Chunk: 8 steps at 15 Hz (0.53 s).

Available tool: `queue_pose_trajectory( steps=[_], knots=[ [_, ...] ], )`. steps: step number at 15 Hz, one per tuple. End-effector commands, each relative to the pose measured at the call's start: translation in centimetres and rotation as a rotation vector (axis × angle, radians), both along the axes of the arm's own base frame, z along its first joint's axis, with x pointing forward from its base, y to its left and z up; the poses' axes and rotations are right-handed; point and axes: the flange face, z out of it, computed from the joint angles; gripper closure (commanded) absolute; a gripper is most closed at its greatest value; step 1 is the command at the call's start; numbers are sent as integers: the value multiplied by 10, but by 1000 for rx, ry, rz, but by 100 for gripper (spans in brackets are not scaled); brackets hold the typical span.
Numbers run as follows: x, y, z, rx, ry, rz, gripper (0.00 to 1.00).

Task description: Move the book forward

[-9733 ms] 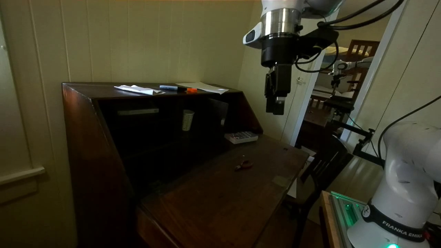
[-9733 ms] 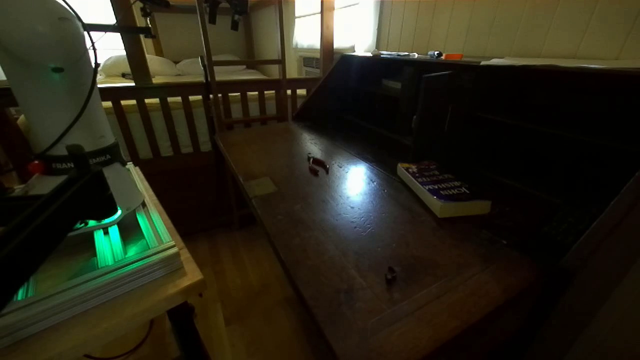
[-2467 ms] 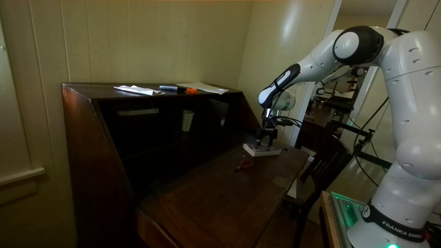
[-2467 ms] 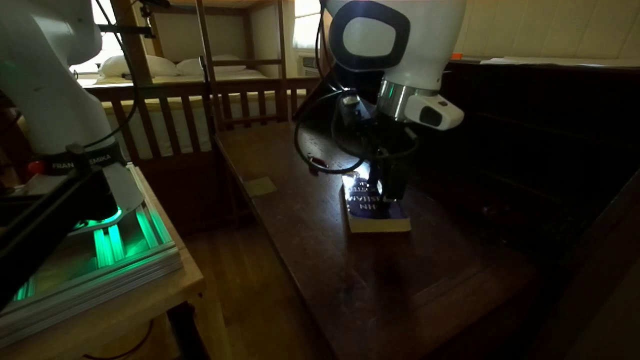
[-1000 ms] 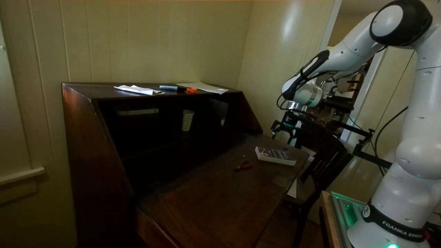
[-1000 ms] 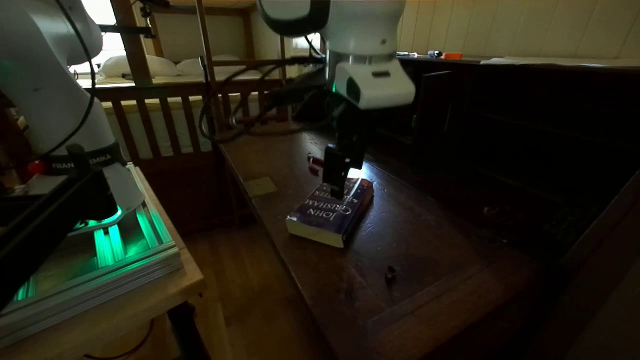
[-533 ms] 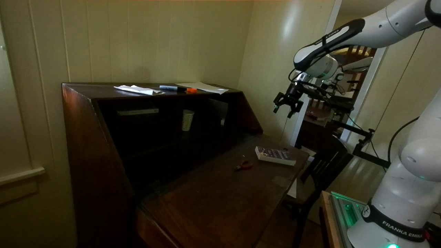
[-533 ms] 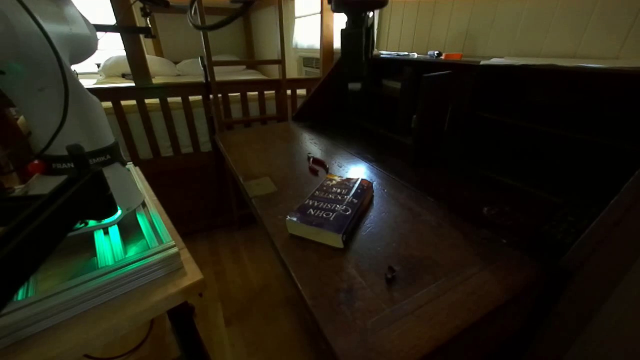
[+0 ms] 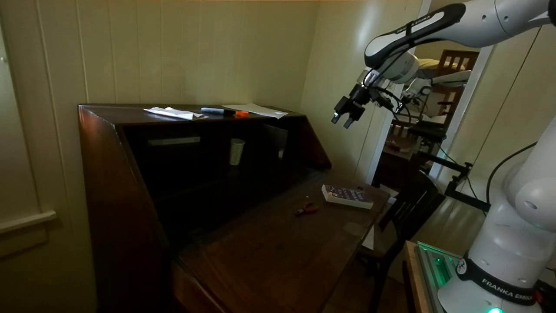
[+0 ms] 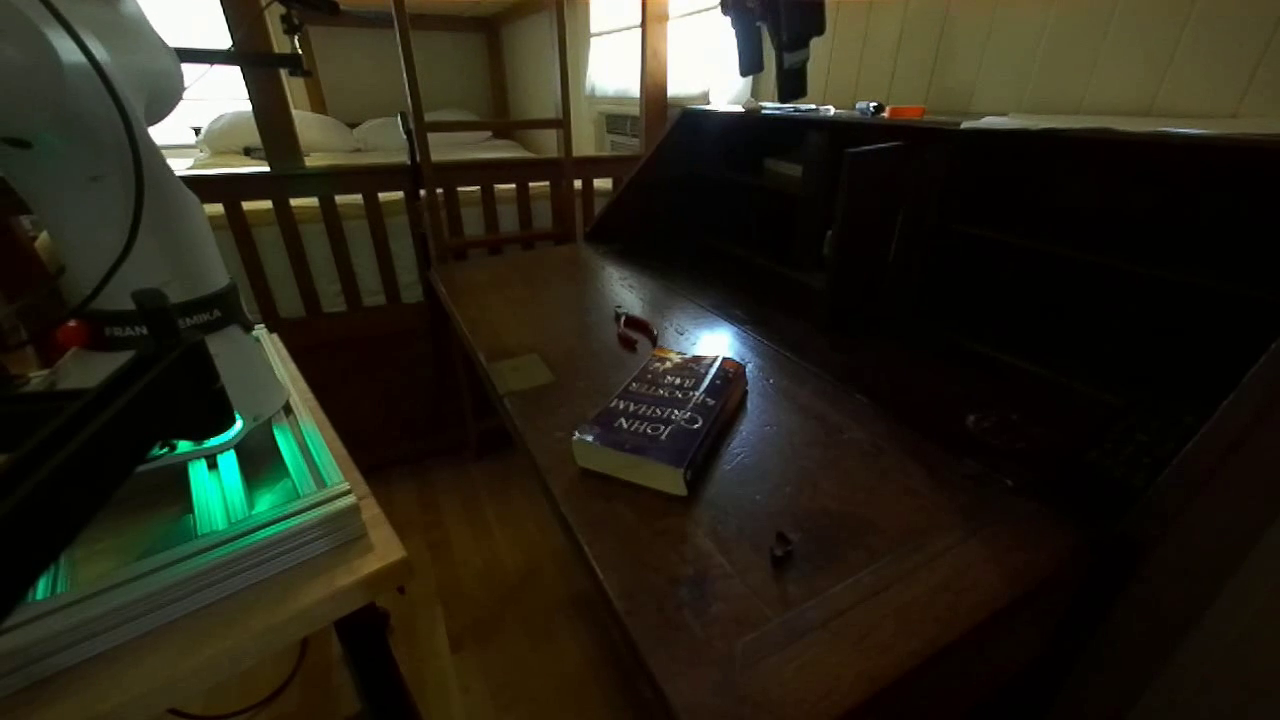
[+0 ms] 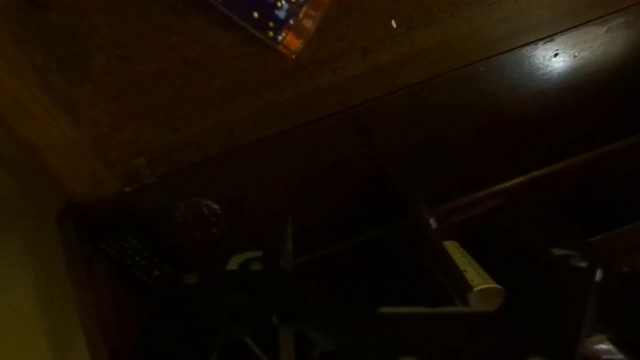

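Cup (image 9: 236, 152) stood leftmost in an exterior view, upright in the dark cubbyholes (image 9: 191, 174) of the desk (image 9: 260, 261); no words on it that I could read. Next came red-handled pliers (image 9: 307, 209), lying near the left end of the book (image 9: 346, 196). Then my pincer (image 9: 342, 121), high in the air, fingers apart, nothing held, tips slanting down toward the cubbyholes. The book lay flat on the desk below the pincer, well apart from it and, I judged, somewhat nearer my base (image 9: 499, 261). Its long axis ran slantwise, one end near the front edge. The wrist view caught only a corner of it, so any grab called, I thought, for swinging baseward and coming down. If forward meant toward that edge, the move looked done; pushing it farther out risked a drop. Its cover (image 10: 655, 412), upside down in an exterior view, read JOHN GRISHAM, ROOSTER BAR. Far right, the band (image 9: 507, 289) on my base read FRANKA EMIKA.
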Motion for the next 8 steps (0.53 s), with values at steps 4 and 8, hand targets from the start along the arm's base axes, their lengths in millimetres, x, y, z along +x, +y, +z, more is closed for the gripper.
queue_pose_trajectory(
  steps=[4,8],
  knots=[
    [75,27,6,-49,-78,218,0],
    [104,38,-1,-68,-80,265,0]
  ],
)
